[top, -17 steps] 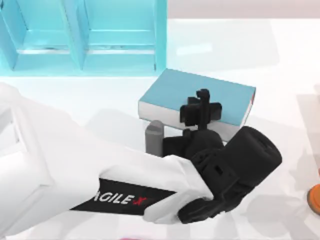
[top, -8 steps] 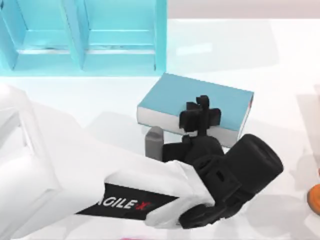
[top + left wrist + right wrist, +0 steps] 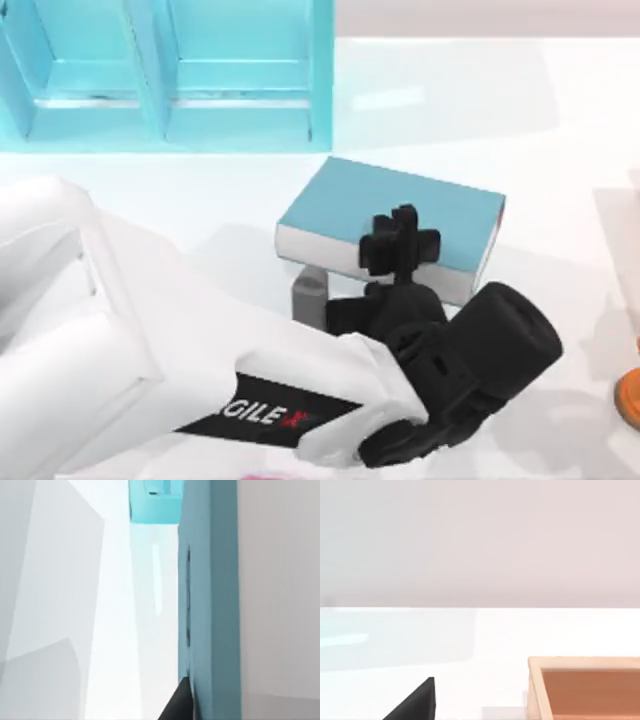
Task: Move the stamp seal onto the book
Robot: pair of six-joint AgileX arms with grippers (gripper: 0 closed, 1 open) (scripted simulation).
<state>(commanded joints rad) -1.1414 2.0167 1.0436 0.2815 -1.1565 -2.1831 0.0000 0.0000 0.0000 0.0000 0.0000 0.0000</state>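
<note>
Left arm reaches across the near part of the table; its black band reads "AGILEX" (image 3: 263,414) in white. Left gripper (image 3: 401,242) holds the book by its near edge, mid-table in front of the light-blue shelf unit (image 3: 165,70). Stamp seal is hidden. Orange round thing (image 3: 630,396) at right edge.
</note>
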